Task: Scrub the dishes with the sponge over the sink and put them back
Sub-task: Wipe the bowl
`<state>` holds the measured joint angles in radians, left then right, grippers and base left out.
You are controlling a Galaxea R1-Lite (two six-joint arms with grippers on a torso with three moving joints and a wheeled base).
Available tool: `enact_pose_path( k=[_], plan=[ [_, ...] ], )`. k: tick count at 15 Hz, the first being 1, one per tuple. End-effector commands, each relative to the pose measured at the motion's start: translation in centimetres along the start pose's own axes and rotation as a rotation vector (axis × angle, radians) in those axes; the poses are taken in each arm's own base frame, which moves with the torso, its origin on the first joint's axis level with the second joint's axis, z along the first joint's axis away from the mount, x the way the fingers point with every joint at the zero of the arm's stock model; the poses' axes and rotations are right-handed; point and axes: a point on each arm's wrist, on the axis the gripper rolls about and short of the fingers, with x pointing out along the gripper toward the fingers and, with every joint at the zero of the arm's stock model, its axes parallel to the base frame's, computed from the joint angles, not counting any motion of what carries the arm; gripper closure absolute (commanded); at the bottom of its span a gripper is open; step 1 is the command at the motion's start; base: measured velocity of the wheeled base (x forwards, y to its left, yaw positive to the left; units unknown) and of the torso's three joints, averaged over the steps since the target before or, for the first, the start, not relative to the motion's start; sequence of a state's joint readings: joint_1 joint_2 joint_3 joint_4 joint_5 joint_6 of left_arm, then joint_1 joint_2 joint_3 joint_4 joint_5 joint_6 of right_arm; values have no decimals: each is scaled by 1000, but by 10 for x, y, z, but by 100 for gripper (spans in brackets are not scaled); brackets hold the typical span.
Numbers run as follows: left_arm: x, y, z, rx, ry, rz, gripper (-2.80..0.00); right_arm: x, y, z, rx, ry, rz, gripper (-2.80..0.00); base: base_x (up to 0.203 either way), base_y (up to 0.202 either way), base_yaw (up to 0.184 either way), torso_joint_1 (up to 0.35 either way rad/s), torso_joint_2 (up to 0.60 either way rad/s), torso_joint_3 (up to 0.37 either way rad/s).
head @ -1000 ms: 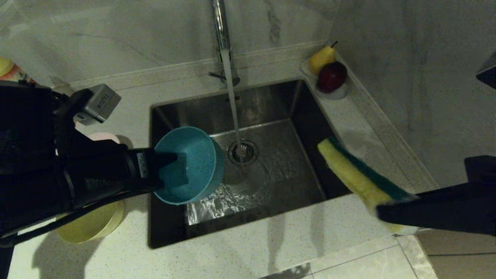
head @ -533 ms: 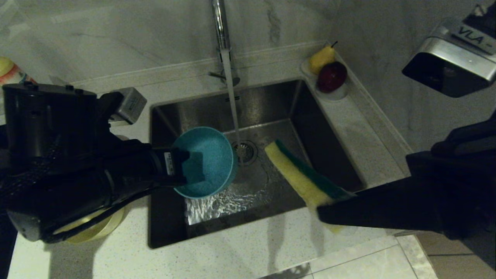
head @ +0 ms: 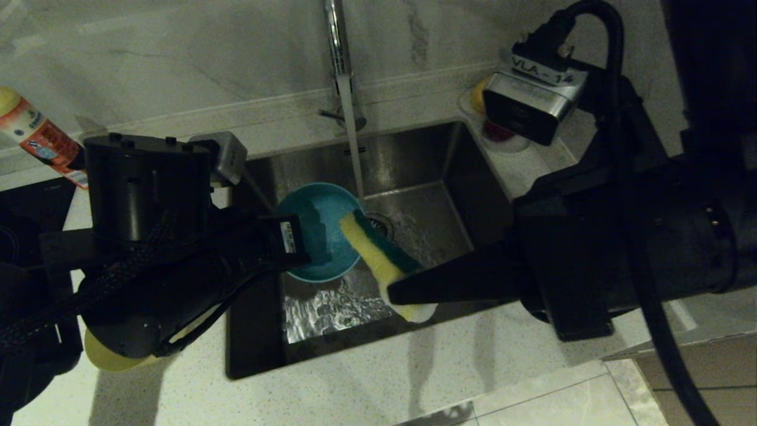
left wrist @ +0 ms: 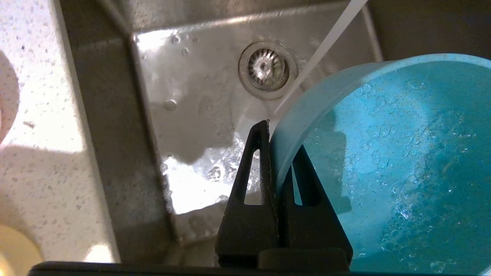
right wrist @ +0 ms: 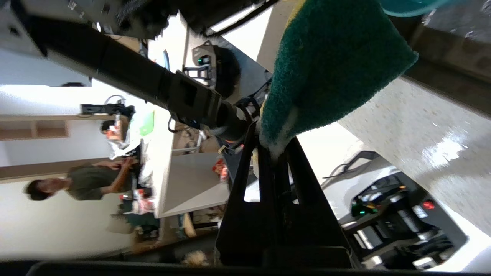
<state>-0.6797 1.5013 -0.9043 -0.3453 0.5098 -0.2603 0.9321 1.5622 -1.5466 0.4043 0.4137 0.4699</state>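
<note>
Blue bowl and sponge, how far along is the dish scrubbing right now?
Done: the left gripper has the blue bowl by its rim over the sink, and the right gripper has the sponge. In hand: bringing the sponge over to the bowl. Left: scrubbing, returning it, and the yellow bowl on the counter.

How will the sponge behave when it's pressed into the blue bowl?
The sponge is probably soft: the right hand squashes its end thin. Held by one end, it may bend against the blue bowl. Running water likely leaves the bowl slippery.
</note>
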Motion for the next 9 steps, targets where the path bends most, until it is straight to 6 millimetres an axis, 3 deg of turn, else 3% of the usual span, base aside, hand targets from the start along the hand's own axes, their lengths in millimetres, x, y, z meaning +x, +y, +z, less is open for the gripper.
enact_pose_path(
  k=[1, 9],
  plan=[
    [-2, 0, 0, -4, -7, -4, 0, 27, -10, 6, 31, 35, -9, 0, 0, 0, 0, 0, 0, 0],
    [-14, -1, -12, -1, -20, -46, 0, 53, -19, 12, 85, 64, -9, 0, 0, 0, 0, 0, 0, 0]
  ],
)
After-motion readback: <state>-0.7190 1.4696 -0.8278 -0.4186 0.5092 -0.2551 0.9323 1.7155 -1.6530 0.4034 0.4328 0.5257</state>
